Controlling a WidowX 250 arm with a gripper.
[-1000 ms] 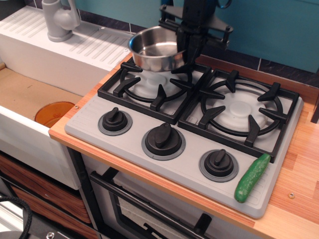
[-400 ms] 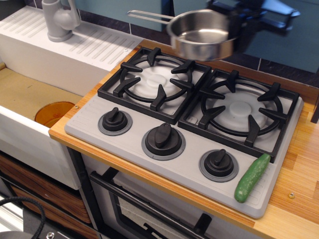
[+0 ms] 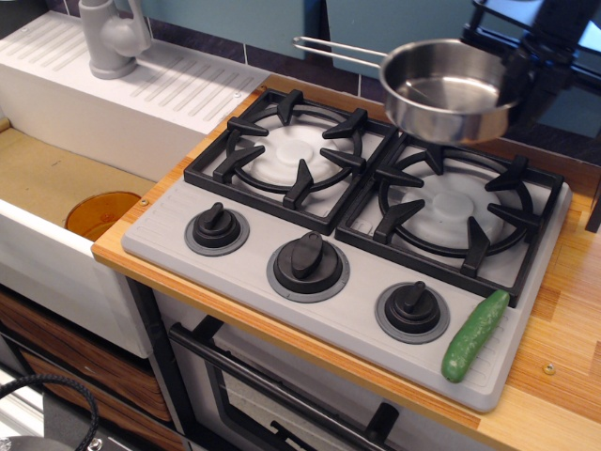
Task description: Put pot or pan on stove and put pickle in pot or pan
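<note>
Wooden counter (image 3: 563, 329) carries a grey two-burner stove (image 3: 376, 225); white sink unit (image 3: 141, 94) with grey faucet (image 3: 111, 36) to its left, orange disc (image 3: 101, 214) in the basin; teal wall behind. Steel saucepan (image 3: 449, 89) hangs in the air above the rear of the right burner, wire handle pointing left; black gripper (image 3: 531, 61) clamps its right rim, upper part cut off by the frame edge, fingers hard to make out. Green pickle (image 3: 475, 334) lies on the stove's front right corner, beside the right knob (image 3: 411, 310).
</note>
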